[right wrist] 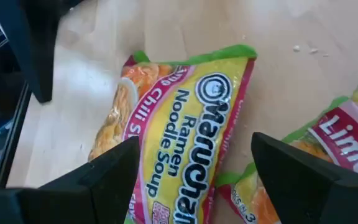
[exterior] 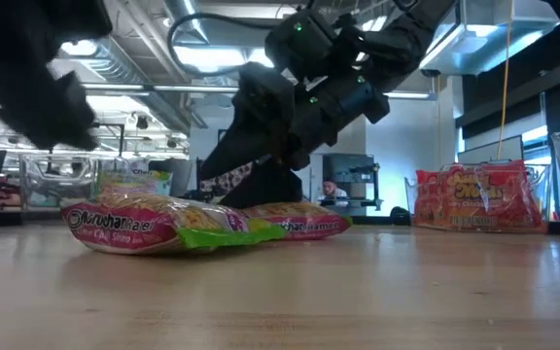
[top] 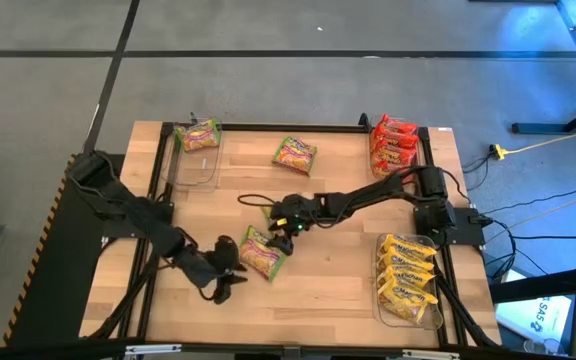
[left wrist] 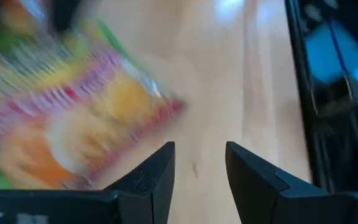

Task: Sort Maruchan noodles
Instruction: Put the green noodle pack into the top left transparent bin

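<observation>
High view: right gripper [top: 286, 224] hangs mid-table, jaws wide open and empty, just over the green-pink packet [top: 262, 252], with a second green-pink packet [right wrist: 328, 162] partly under it. Packet's long axis runs far-left to near-right; right wrist view shows it lying lengthwise between the fingers. Left gripper [top: 230, 270] sits just left of the same packet, jaws part open, empty. Right arm looks closer for the grab. Left wrist view blurred; second packet cut off
</observation>
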You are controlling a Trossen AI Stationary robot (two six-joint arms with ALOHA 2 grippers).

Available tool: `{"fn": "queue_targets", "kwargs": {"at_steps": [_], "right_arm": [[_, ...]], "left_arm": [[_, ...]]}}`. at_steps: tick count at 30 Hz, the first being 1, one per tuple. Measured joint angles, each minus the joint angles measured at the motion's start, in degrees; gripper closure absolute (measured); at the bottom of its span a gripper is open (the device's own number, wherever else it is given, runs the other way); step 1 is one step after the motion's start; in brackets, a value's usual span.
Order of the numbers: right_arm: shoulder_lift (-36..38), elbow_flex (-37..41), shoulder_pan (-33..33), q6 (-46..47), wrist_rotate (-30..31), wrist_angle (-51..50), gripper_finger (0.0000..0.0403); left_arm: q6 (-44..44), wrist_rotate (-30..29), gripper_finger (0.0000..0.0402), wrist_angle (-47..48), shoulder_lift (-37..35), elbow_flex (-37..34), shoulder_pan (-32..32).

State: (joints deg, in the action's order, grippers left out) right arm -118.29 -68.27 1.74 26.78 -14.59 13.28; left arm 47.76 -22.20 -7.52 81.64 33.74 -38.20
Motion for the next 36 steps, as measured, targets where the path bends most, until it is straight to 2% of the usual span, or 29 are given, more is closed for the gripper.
{"fn": "queue_targets", "kwargs": {"at_steps": [2,5,15,24,34,36], "right_arm": [[-0.09,0.0,0.66,-0.33,0.2,0.39,0.0098],[-0.16,0.02,1.32,-1.21,0.48,0.75,0.0098],[-0.16,0.02,1.29,-1.5,0.03,0.62,0.0098],[-0.35,-1.59,1.29,-1.48,-0.02,0.03,0.0098],[-0.34,-2.45,1.25,-1.13,0.98,-3.77,0.0098],[-0.34,-2.4,1.36,-1.04,-0.4,-3.21,0.0098]], "left_arm": [[-1.42,-7.01,0.0266,0.0,-0.47,0.04,-0.91],[-1.82,-11.85,0.0266,0.07,1.46,0.04,-1.17],[0.33,-7.25,0.0266,-1.04,12.62,0.13,-0.22],[-0.28,-6.24,0.0266,-1.05,13.3,0.15,-0.65],[-1.67,-7.6,0.0266,-0.9,13.3,0.13,-1.35],[-1.67,-8.11,0.0266,-0.86,13.3,0.13,-1.35]]}}
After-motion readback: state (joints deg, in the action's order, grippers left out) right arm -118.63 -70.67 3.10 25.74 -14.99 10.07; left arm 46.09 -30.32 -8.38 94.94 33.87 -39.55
